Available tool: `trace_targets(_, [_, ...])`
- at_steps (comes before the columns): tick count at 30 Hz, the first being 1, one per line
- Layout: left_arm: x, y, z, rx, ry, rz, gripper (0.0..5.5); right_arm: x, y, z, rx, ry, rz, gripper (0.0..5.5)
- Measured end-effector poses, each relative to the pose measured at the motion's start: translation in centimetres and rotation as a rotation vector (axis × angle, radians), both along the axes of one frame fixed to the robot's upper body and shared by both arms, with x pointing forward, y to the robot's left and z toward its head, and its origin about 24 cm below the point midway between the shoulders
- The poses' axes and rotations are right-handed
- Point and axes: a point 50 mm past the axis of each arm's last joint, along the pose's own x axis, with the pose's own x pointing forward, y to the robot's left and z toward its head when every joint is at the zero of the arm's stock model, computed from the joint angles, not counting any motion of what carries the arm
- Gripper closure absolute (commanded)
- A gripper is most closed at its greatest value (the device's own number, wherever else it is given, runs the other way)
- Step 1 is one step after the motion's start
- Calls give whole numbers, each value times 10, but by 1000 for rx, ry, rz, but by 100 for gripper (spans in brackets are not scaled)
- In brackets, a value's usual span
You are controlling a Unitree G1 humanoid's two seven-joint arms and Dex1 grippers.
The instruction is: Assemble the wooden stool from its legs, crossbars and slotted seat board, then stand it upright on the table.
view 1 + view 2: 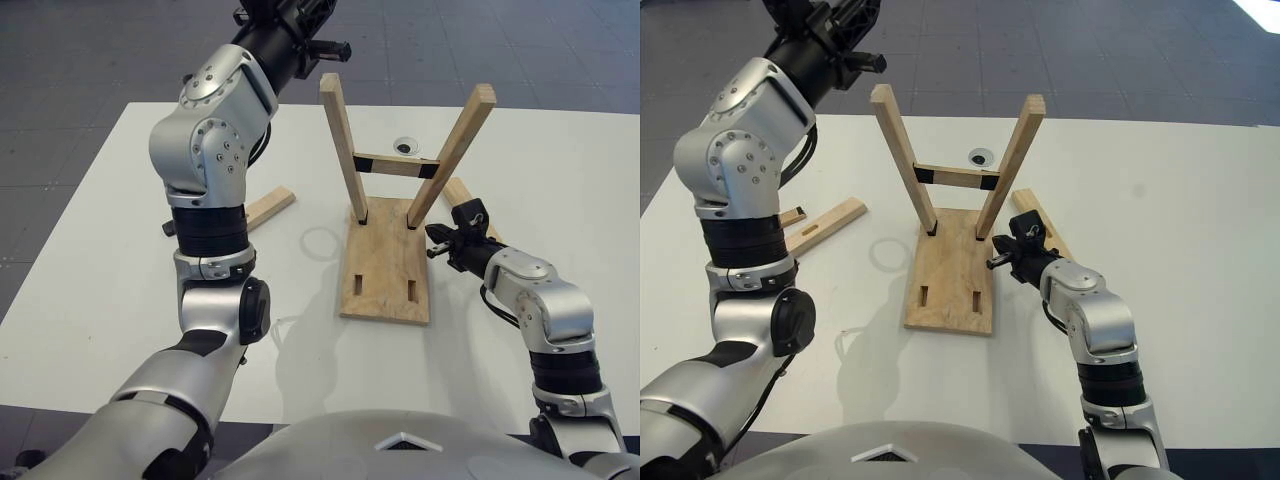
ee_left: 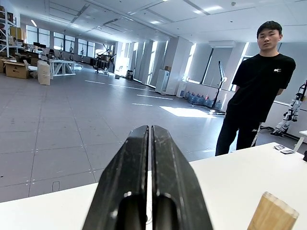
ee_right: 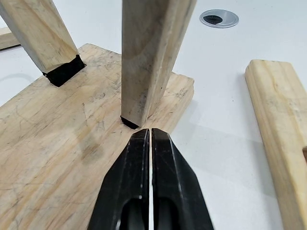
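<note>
On the white counter (image 1: 560, 200): upturned stool, half built.
From the head: seat board (image 1: 385, 262) flat mid-counter, two standing legs (image 1: 343, 150) in its far slots, crossbar (image 1: 395, 166) between them, near slots (image 1: 358, 283) bare; one loose leg (image 1: 268, 208) off to the left, cable grommet (image 1: 405, 146) behind. From the right wrist: right pincer (image 3: 147, 130) closed on nothing, just short of a standing leg's foot, second loose leg (image 3: 278, 124) alongside. From the left wrist: left pincer (image 2: 148, 128) shut, empty, raised over the far edge, near a leg end (image 2: 272, 213).
</note>
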Motion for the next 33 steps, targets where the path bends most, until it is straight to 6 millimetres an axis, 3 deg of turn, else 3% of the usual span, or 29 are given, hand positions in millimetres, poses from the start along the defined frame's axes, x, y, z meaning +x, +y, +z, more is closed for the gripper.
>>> trace_targets(7, [18, -10, -21, 25, 39, -22, 537, -1, 4, -2, 13, 7, 5, 540])
trace_targets(13, [27, -17, -14, 28, -3, -35, 537, -2, 6, -4, 12, 16, 16, 540])
trace_targets(17, [28, -21, 8, 12, -90, -39, 537, -3, 8, -5, 12, 20, 24, 540])
trace_targets(22, [20, -15, 60, -113, -361, 1, 537, -6, 8, -8, 12, 31, 24, 540])
trace_targets(25, [19, -13, 74, -140, -430, 15, 537, -7, 8, -9, 13, 32, 26, 540])
trace_targets(28, [30, -21, 53, -36, -348, -3, 537, -8, 9, -9, 13, 31, 29, 540])
trace_targets(31, [40, -26, -31, 143, -50, -68, 537, -8, 11, -8, 16, 25, 31, 540])
trace_targets(33, [38, -17, -36, 172, 28, -91, 537, -7, 11, -7, 20, 13, 29, 540])
